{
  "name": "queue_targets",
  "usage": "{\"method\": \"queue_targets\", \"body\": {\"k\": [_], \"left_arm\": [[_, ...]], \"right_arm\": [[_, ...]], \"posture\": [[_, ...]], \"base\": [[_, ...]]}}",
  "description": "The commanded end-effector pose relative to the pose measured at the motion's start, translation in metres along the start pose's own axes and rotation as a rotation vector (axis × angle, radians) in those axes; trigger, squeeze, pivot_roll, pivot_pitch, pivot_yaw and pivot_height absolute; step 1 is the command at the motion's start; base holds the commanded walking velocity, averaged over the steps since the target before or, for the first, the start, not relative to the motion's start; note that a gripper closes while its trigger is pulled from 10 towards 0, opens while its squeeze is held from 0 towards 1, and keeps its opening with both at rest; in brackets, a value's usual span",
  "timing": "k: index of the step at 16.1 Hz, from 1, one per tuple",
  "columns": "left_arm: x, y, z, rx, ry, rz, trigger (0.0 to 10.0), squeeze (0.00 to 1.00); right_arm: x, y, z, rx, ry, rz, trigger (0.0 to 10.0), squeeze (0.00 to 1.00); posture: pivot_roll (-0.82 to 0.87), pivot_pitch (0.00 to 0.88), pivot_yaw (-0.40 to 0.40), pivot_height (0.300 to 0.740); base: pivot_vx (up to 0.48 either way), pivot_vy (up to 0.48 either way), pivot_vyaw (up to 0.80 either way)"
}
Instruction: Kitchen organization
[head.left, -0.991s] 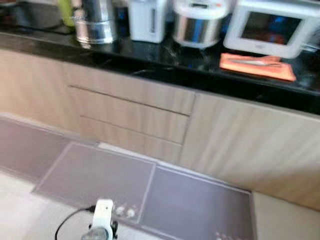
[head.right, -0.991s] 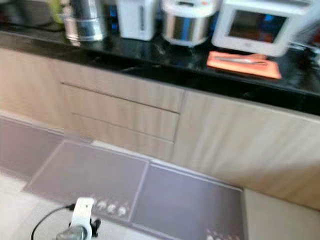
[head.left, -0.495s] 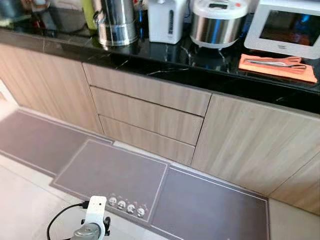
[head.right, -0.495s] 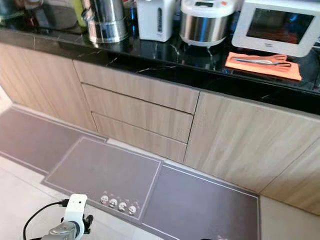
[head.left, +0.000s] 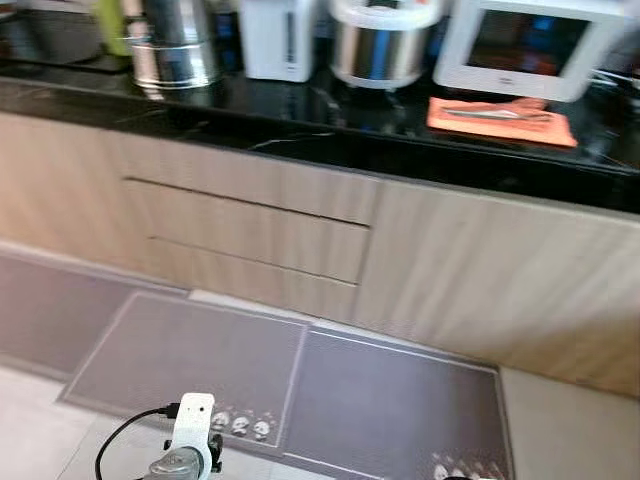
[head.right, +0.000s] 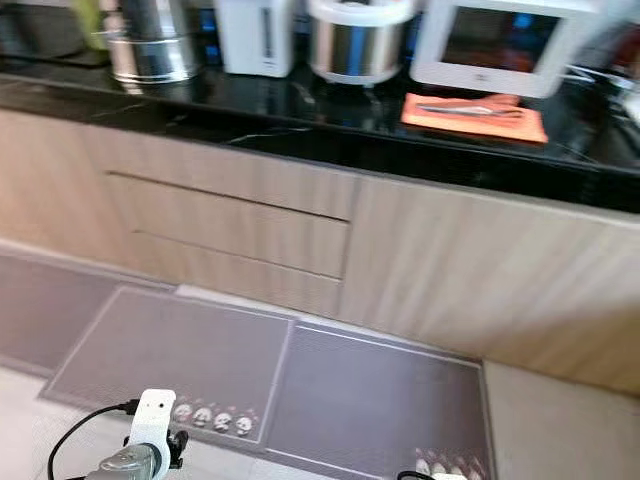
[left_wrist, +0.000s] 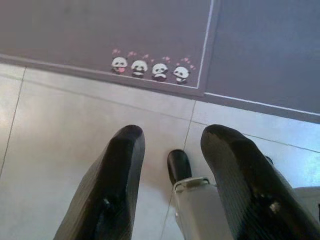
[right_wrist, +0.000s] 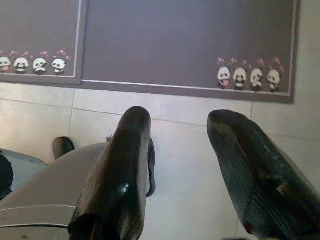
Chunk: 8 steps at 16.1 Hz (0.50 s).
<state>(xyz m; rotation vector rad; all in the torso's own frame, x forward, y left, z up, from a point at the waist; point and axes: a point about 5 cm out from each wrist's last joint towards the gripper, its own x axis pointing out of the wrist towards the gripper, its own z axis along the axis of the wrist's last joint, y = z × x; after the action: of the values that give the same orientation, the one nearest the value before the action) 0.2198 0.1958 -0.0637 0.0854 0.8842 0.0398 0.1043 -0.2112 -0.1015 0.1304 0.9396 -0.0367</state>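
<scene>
1. Along the back of the scene we've got a black stone countertop (head.left: 300, 115) running over pale wood cabinets, with a stack of three drawers (head.left: 250, 235) on the left part and a plain door (head.left: 500, 270) on the right.
2. On that counter, from left to right: a shiny steel pot (head.left: 175, 45), a white electric kettle-type dispenser (head.left: 280, 38), a steel-and-white rice cooker (head.left: 385, 42) and a white small oven (head.left: 525, 45) with a dark window.
3. In front of the oven lies an orange cloth (head.left: 500, 120) with what looks like a pair of metal tongs (head.left: 490, 113) on top of it. The view's a bit blurry, so we can't swear to the tool.
4. Down on the tiled floor (left_wrist: 65, 135) there are grey kitchen mats (head.left: 390, 400) laid edge to edge along the cabinets, each with a little row of panda figures (left_wrist: 150, 67) at a corner.
5. Our left gripper (left_wrist: 170, 150) hangs low over the tiles, just short of the mat edge, fingers spread apart and holding nothing.
6. Our right gripper (right_wrist: 177, 127) is the same deal: pointing down at the tiles near another mat's panda corner, fingers apart, nothing between them.
</scene>
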Motion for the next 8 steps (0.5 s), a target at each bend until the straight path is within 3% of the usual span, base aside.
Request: {"method": "queue_targets", "body": {"k": [1, 4, 5, 8], "left_arm": [[-0.0006, -0.0018, -0.0051, -0.002, 0.015, -0.007, 10.0, 0.00], [-0.0007, -0.0026, -0.0056, 0.030, 0.017, -0.013, 10.0, 0.00], [-0.0006, -0.0035, -0.0047, 0.070, 0.012, -0.020, 10.0, 0.00], [-0.0007, -0.0041, -0.0063, 0.066, 0.020, -0.015, 10.0, 0.00]], "right_arm": [[0.0000, -0.0005, -0.0004, -0.007, 0.009, 0.000, 10.0, 0.00], [-0.0003, -0.0006, -0.0014, -0.014, 0.015, 0.003, 10.0, 0.00], [-0.0003, -0.0007, -0.0014, -0.016, 0.017, 0.004, 10.0, 0.00], [-0.0004, -0.0012, -0.0017, -0.018, 0.021, 0.003, 10.0, 0.00]], "posture": [[-0.02, 0.000, -0.065, 0.740], [-0.02, 0.000, -0.067, 0.740], [-0.03, 0.000, -0.065, 0.740], [-0.03, 0.000, -0.065, 0.740]], "base": [[0.000, 0.000, -0.75], [0.000, 0.000, -0.74], [0.000, -0.352, -0.74], [0.000, -0.480, -0.74]]}}
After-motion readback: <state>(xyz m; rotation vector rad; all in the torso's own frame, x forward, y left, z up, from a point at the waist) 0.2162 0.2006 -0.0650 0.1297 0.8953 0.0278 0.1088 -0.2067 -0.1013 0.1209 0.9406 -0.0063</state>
